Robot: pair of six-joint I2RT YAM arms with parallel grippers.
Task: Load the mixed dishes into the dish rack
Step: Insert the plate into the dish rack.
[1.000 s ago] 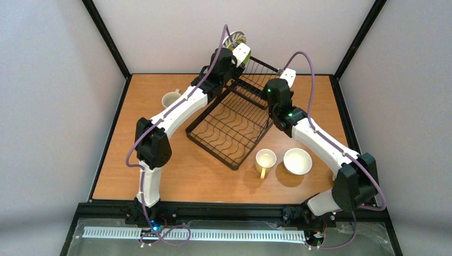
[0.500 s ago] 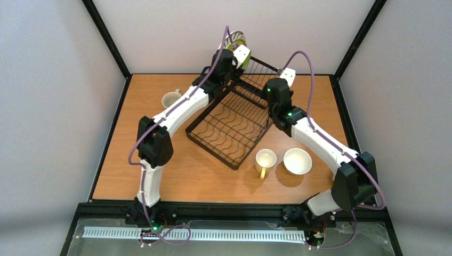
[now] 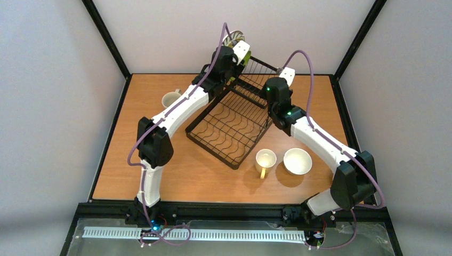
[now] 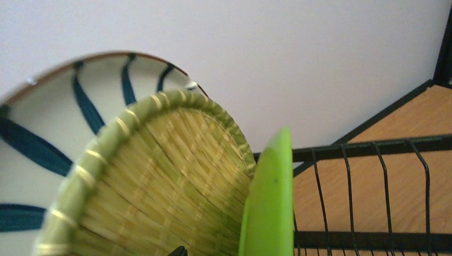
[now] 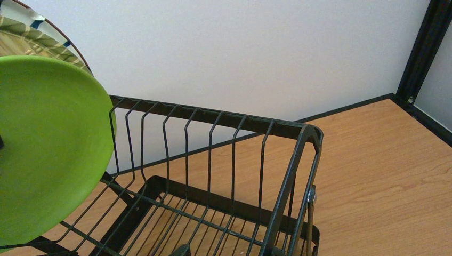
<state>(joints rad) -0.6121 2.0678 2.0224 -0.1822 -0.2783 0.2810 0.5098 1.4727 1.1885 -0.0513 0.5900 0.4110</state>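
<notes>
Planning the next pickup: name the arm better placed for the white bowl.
Right, probably. The white bowl sits on its side of the dish rack; the left gripper is far beyond it.

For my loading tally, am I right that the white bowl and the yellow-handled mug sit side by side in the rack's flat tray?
Not quite: the white bowl and the yellow-handled mug sit side by side on the table, beside the rack's flat tray, not in it, as the top external view shows.
</notes>
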